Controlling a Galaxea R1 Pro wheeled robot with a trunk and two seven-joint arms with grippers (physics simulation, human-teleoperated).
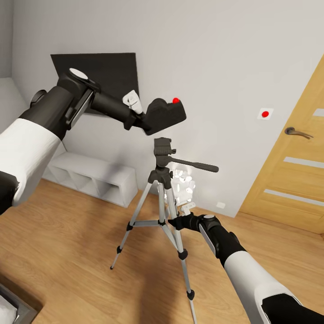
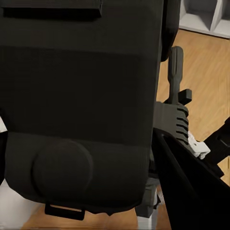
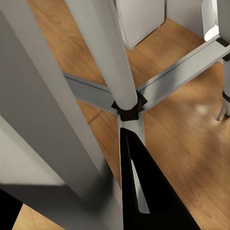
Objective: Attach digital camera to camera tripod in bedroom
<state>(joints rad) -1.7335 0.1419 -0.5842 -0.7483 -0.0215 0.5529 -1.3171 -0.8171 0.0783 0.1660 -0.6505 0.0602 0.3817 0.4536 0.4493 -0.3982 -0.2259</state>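
Camera tripod (image 1: 163, 189) head sits just below the digital camera (image 1: 165, 115), pinched in left gripper (image 1: 146, 120) jaws; right gripper (image 1: 177, 221) jaws' state unclear.

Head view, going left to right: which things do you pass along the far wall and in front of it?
Black wall TV → digital camera held by the left gripper → camera tripod → red dot wall plate → oak door.

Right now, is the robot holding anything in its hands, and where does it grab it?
The left hand holds the digital camera by its end, above the camera tripod. The right hand grips one of the tripod's legs.
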